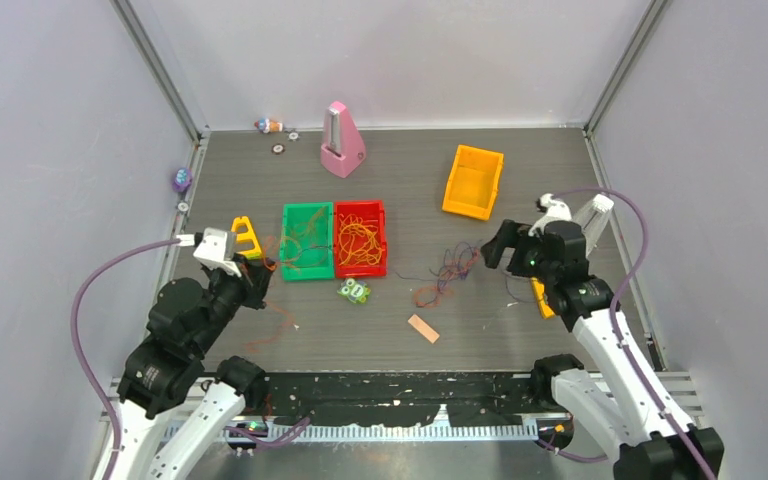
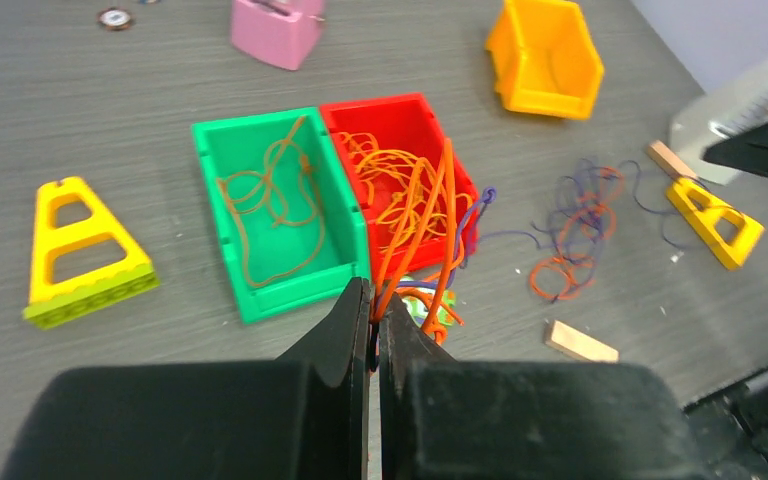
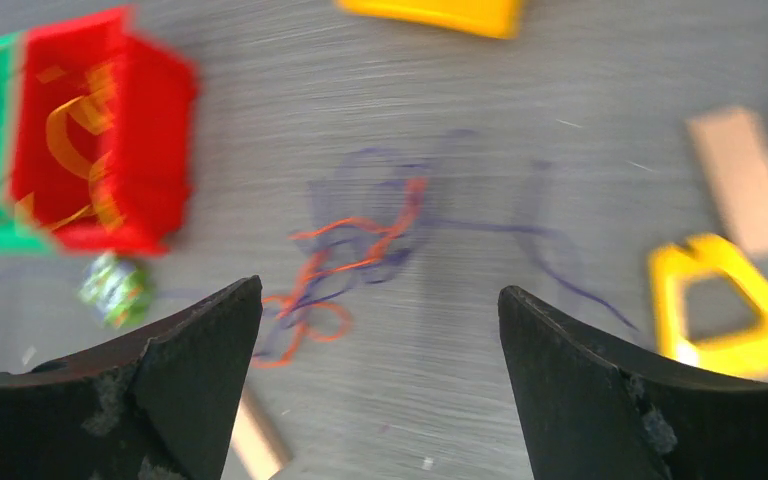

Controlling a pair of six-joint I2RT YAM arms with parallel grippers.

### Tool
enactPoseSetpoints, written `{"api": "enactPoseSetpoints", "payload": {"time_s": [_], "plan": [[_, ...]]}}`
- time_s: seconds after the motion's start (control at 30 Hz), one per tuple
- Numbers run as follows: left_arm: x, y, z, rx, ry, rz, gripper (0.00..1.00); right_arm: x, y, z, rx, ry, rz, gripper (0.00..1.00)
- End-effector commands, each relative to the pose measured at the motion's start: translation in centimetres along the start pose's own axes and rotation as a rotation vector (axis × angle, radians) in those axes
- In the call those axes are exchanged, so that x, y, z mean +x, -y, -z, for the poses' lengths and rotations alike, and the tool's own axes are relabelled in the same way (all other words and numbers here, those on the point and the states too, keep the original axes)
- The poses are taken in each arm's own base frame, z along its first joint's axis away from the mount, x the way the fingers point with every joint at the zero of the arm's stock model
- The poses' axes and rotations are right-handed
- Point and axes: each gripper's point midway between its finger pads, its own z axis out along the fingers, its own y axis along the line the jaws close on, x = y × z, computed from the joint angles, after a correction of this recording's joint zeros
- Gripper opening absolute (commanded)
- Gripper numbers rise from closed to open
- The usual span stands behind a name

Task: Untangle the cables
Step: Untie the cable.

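Two robot arms work at a grey counter (image 1: 410, 190) strewn with thin cables. The left pincer (image 2: 373, 325) is closed on a few orange strands (image 2: 412, 215) that run out from its tips. A purple strand appears to hang among them. At the counter's middle, a red bin (image 2: 380, 103) holds a heap of orange wire. A green bin (image 2: 300, 290) touching its left side holds a looser orange-brown loop.

The right pincer (image 3: 378, 292) stands wide open and holds nothing. It hovers above a loose tangle (image 3: 355, 245) of purple and orange cables lying flat on the counter, between the red bin and the right edge. The right wrist view is blurred, so we cannot tell how those strands cross.

We judge that sorting is partly done: one bunch is in the left grip, and the mixed knot on the counter is not yet parted. The next move likely calls for the right pincer to move left past the tangle, towards the strands at the left pincer. It should close on them, then draw them gently clear of the rest.
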Motion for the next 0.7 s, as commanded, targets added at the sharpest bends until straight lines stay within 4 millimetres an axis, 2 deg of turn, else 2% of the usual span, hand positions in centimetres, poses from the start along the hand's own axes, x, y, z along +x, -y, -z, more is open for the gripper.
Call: {"api": "enactPoseSetpoints", "payload": {"time_s": [0.0, 0.03, 0.07, 0.17, 0.2, 0.23, 0.27, 0.3, 0.33, 0.37, 0.4, 0.43, 0.47, 0.5, 0.67], "plan": [[-1.7, 3.6, -0.1, 0.199, 0.043, -0.047, 0.00, -2.3, -10.1, 1.7, -0.454, 0.124, 0.185, 0.93], [-1.6, 3.9, -0.2, 0.220, 0.040, -0.051, 0.00, -1.3, -12.0, 2.2, -0.531, 0.111, 0.213, 0.93], [-1.6, 4.2, -0.2, 0.238, 0.036, -0.051, 0.00, -1.9, -14.0, 2.9, -0.619, 0.153, 0.230, 0.93], [-1.3, 5.0, -0.3, 0.282, 0.019, -0.052, 0.00, -0.6, -19.7, 4.9, -0.817, 0.146, 0.309, 0.92], [-1.3, 5.2, -0.3, 0.292, 0.016, -0.052, 0.00, -0.2, -20.8, 4.7, -0.844, 0.142, 0.346, 0.91], [-1.2, 5.4, -0.3, 0.303, 0.012, -0.053, 0.00, 0.2, -22.9, 5.9, -0.909, 0.150, 0.405, 0.91], [-1.1, 5.7, -0.3, 0.319, 0.005, -0.053, 0.00, 1.9, -24.5, 5.8, -0.941, 0.108, 0.446, 0.91], [-1.1, 5.9, -0.3, 0.329, 0.001, -0.053, 0.00, 1.4, -25.8, 6.5, -0.968, 0.140, 0.488, 0.91], [-1.1, 6.0, -0.3, 0.339, 0.001, -0.053, 0.00, 2.6, -27.1, 6.6, -0.988, 0.120, 0.519, 0.91], [-1.0, 6.2, -0.3, 0.348, -0.003, -0.054, 0.00, 1.7, -28.1, 6.8, -0.984, 0.160, 0.546, 0.92], [-1.0, 6.3, -0.2, 0.356, -0.006, -0.054, 0.00, 2.7, -29.0, 6.6, -0.991, 0.143, 0.569, 0.92], [-1.0, 6.4, -0.2, 0.360, -0.007, -0.055, 0.00, 1.8, -29.7, 6.6, -0.979, 0.183, 0.581, 0.93], [-1.0, 6.5, -0.2, 0.366, -0.009, -0.057, 0.00, 2.4, -30.2, 6.1, -0.977, 0.171, 0.594, 0.94], [-1.1, 6.6, -0.2, 0.371, -0.009, -0.057, 0.00, 1.6, -30.9, 6.1, -0.971, 0.199, 0.592, 0.94], [-1.0, 7.0, 0.0, 0.396, -0.011, -0.059, 0.00, 1.8, -33.6, 5.2, -1.017, 0.207, 0.593, 0.96]]}}
